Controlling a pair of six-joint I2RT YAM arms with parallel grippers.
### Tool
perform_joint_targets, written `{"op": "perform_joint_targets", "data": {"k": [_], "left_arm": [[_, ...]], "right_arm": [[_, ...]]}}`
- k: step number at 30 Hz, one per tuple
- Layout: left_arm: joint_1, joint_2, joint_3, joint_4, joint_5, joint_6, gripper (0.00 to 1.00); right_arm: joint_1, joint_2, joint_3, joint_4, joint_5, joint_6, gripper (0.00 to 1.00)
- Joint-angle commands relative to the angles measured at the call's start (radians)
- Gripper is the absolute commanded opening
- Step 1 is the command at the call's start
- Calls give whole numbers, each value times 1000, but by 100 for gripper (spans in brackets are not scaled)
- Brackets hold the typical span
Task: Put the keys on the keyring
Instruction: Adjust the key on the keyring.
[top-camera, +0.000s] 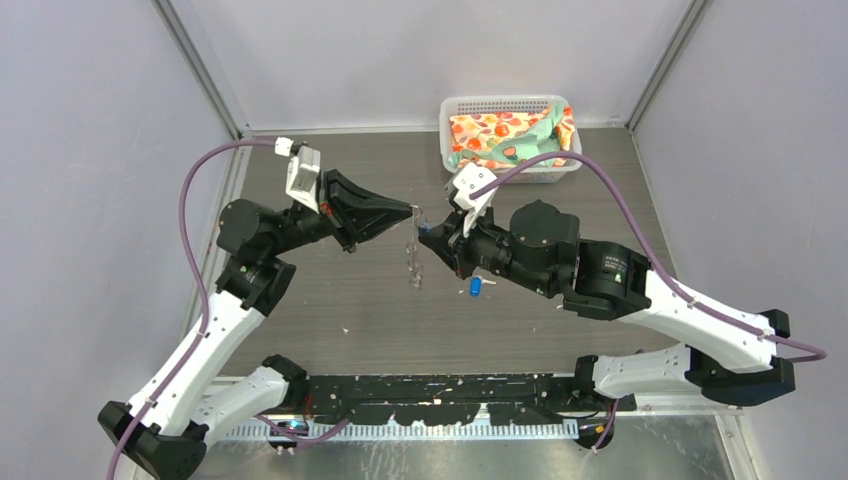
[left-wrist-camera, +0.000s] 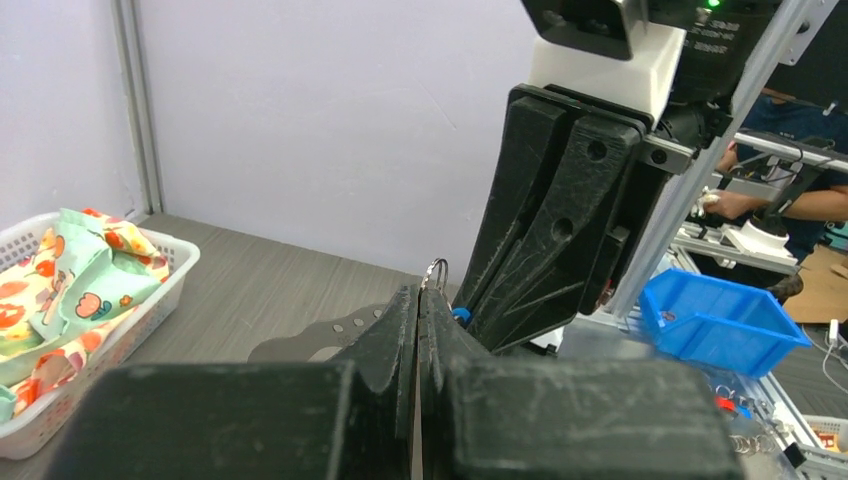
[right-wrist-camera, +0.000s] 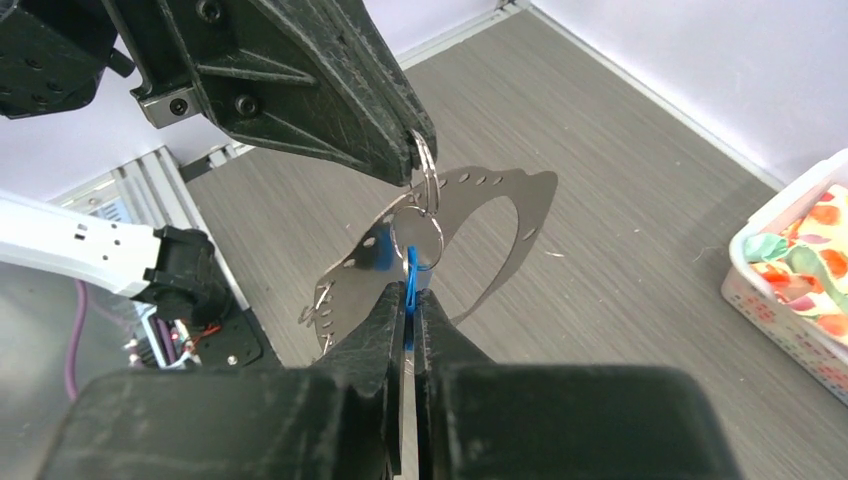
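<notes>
Bright, even light from overhead; only soft, faint shadows on table (top-camera: 330, 310). Shows glare off keyring (right-wrist-camera: 500, 185) in right wrist view. Goes slightly soft on near fingers (left-wrist-camera: 250, 420) at 6 o'clock in wrist views; sharp elsewhere.

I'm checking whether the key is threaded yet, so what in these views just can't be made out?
- Right wrist: blade of the held key, buried between the fingers of the right gripper; threaded or not, cannot tell.
- Left wrist: much of the keyring, behind the left gripper and the right gripper.
- Top: keyring and held key too small where the grippers meet; the keyring shows only edge-on, the held key only as a bit of blue.
</notes>
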Motion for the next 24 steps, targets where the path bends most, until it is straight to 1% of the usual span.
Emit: {"op": "perform_joint_targets", "data": {"k": [1, 3, 4, 5, 6, 7, 9, 10, 13, 15, 18, 24], "left_arm": [[4, -32, 6, 107, 8, 29, 0], [5, -32, 5, 114, 15, 28, 0], [4, -32, 4, 117, 20, 28, 0], [4, -32, 4, 120, 27, 29, 0], [4, -32, 4, 121, 32, 30, 0], [4, -33, 3, 118, 35, 31, 0], [4, -36, 3, 112, 48, 32, 0], [4, -37, 4, 111, 51, 32, 0], [4, -38, 3, 111, 58, 28, 0], [4, -38, 2, 112, 66, 26, 0], [4, -37, 1, 107, 72, 23, 0], [4, -34, 7, 98, 69, 10, 0]], "right_arm": [[-37, -31, 21, -44, -104, 60, 7], [-69, -35, 21, -38, -161, 84, 14], [-92, -31, 26, -42, -189, 97, 21], [-109, -26, 35, -47, -215, 111, 34], [-123, -24, 47, -56, -235, 118, 39], [-137, -23, 59, -64, -256, 126, 44], [-163, -32, 88, -94, -284, 128, 49], [-174, -38, 103, -105, -326, 129, 52], [-205, -64, 132, -108, -386, 129, 57], [-215, -74, 148, -93, -399, 124, 58], [-223, -69, 162, -43, -417, 109, 58], [-236, -4, 192, 4, -485, 102, 56]]}}
